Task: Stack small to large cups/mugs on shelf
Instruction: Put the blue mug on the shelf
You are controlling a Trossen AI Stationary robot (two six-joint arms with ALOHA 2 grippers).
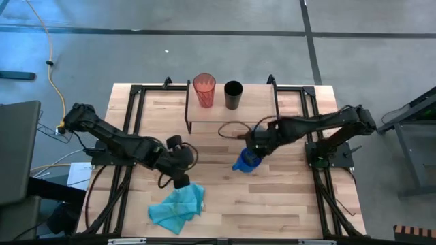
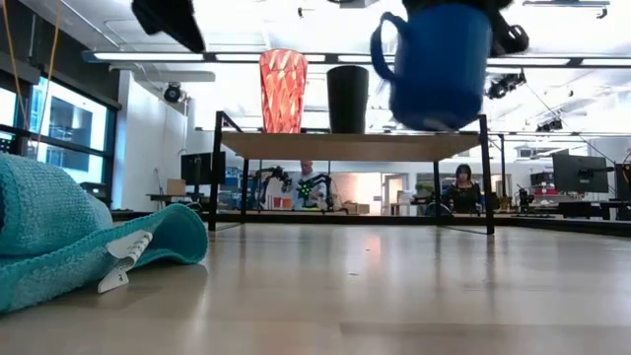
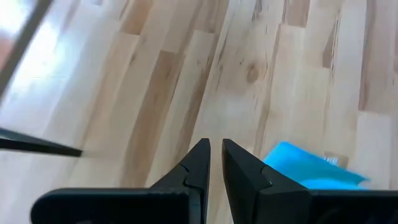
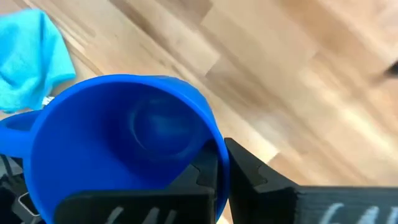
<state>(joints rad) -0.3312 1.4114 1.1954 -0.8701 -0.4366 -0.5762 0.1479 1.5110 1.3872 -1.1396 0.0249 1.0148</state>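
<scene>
The blue mug hangs above the table in front of the shelf, held by my right gripper. In the low view the mug is clear of the tabletop, with its handle pointing left. The red-orange tumbler and black cup stand upright side by side on the shelf's wooden board. My left gripper is shut and holds nothing. It hovers over bare table just beyond the teal cloth. My right gripper pinches the mug's wall at the rim, on the side away from the handle. One finger is inside the mug and one outside. The fingers come from above. The mug is lifted clear, roughly upright with its mouth up.
The teal cloth lies crumpled near the table's near edge, left of centre. Black frame rails run along both table sides. The shelf's thin black legs stand on the far half of the table. People and desks show in the room behind.
</scene>
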